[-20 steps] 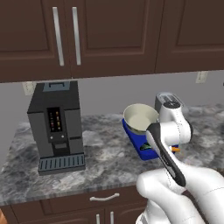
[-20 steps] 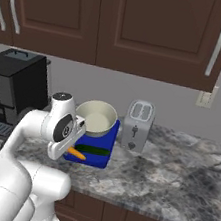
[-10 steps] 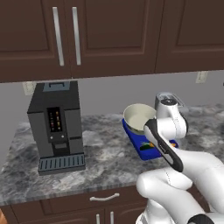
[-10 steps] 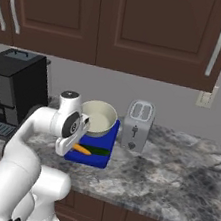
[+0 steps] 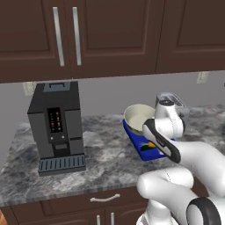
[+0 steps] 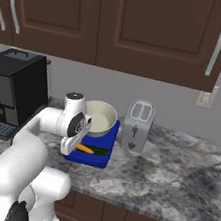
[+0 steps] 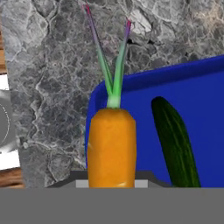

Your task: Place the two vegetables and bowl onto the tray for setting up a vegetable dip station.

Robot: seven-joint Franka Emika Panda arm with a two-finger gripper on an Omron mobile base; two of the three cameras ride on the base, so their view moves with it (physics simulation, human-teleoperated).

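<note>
The bowl (image 6: 100,118) and cucumber (image 7: 175,142) sit on the blue tray (image 7: 205,109); the gripper (image 7: 112,183) clamps the carrot (image 7: 111,146) over it, unreleased.

The counter (image 5: 105,154) is grey marbled stone, and it runs along the wall under dark cabinets. Three things stand directly on it – a black coffee machine (image 5: 57,125) at the left, a blue tray (image 6: 99,146) near the middle, and a silver toaster (image 6: 138,125) just beside the tray, on its right. The machine stands well apart from the tray.
</note>
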